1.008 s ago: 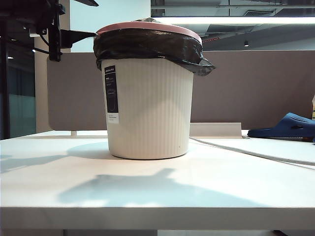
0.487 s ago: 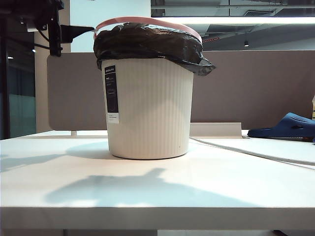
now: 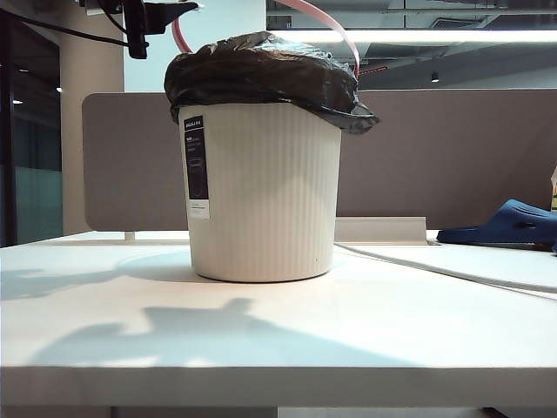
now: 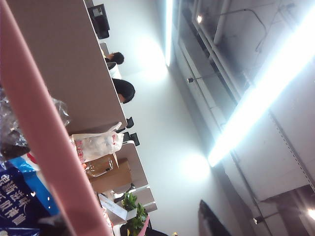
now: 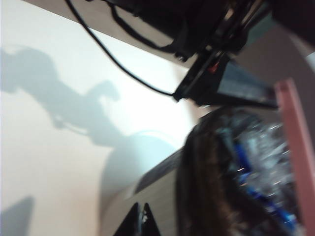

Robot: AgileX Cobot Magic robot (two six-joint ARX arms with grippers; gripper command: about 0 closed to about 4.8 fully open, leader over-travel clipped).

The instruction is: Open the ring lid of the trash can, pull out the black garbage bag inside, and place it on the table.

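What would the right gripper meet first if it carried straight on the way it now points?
Probably the trash can's ribbed side wall, just below the black garbage bag's overhang: the shut right gripper points at it from close by. Depth is unclear. The left gripper is up at the ring lid.

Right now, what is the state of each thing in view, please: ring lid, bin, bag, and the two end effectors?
Thin pale pink plastic ring lid: lifted, tilted up off the rim.
Cream ribbed plastic trash can: upright on the white table.
Glossy black garbage bag: still inside, folded over the rim.
Left end effector: at the raised lid's left side.
Right end effector: shut, holding nothing, beside the can.
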